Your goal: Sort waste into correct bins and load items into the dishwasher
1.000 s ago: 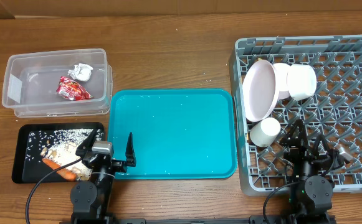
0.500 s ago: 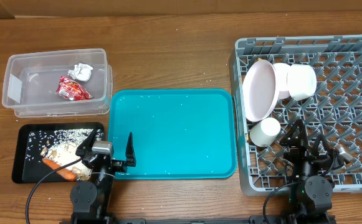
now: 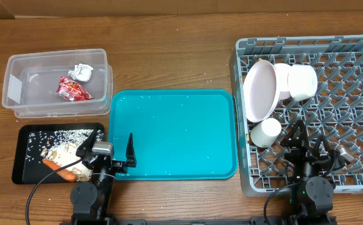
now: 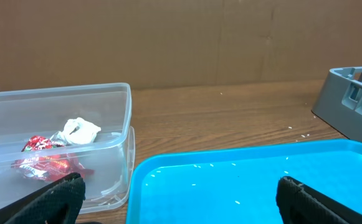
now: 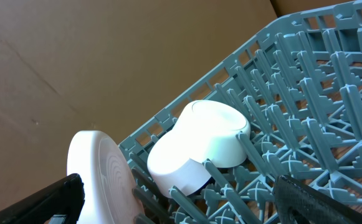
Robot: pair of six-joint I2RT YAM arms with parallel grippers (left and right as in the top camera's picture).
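Nothing has shifted from the earlier frames: both arms and every object sit where they were. At upper left the clear tub holds the red wrapper and the white tissue; the wrapper's print is too small to read. Below it the black tray carries rice and scraps and the carrot. The left gripper, fingers spread wide and empty, hovers at the lower left edge of the teal tray. At right the grey rack holds the plate on edge, two bowls just beside it, and the cup below. The right gripper, fingers also wide apart and empty, sits over the rack's lower part.
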